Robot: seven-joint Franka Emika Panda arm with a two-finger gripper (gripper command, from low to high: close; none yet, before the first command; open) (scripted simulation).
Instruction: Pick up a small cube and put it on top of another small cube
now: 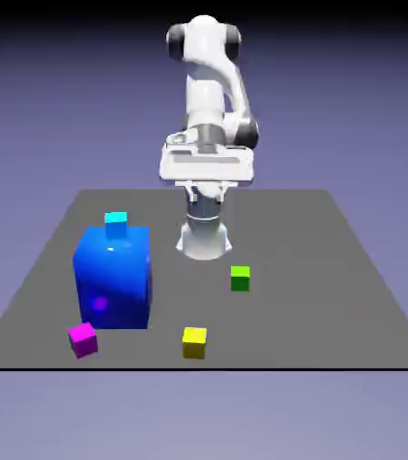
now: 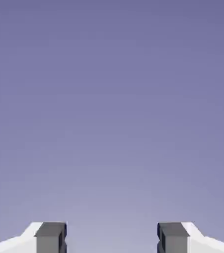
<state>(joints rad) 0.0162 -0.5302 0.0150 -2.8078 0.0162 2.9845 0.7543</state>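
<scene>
Overhead, well clear of the table [image 1: 351, 269]: white arm [image 1: 212, 81] folded near its base, pincer [image 2: 111, 237] released, grey fingertips [image 2: 50, 238] set wide apart with only plain blue-violet backdrop between them. Nothing gripped. Seen in the hand view: backdrop alone, no cube, no table. From the exterior view, fingers not clearly made out beneath the flat white hand [image 1: 206, 163]; pointing somewhat toward the camera rather than down at the grey surface.

On the table, four small cubes and one large block. Large blue block [image 1: 112, 277] toward the exterior view's left, glossy, resting flat. Small cyan cube [image 1: 116, 222] just behind the blue block's top edge; on top of it or on the table beyond it, cannot tell. Small magenta cube [image 1: 83, 338] near the front edge, just beside the blue block's lower front corner, slightly turned, touching or barely apart, hard to say. Small yellow cube [image 1: 194, 341] also near the front edge, roughly midway across, well apart from the magenta one. Small green cube [image 1: 240, 278] farther back and toward the exterior view's right, standing alone, near the arm's base [image 1: 205, 238] but not touching it.

All small cubes on their own, none stacked on another small one, none close to the pincer.
</scene>
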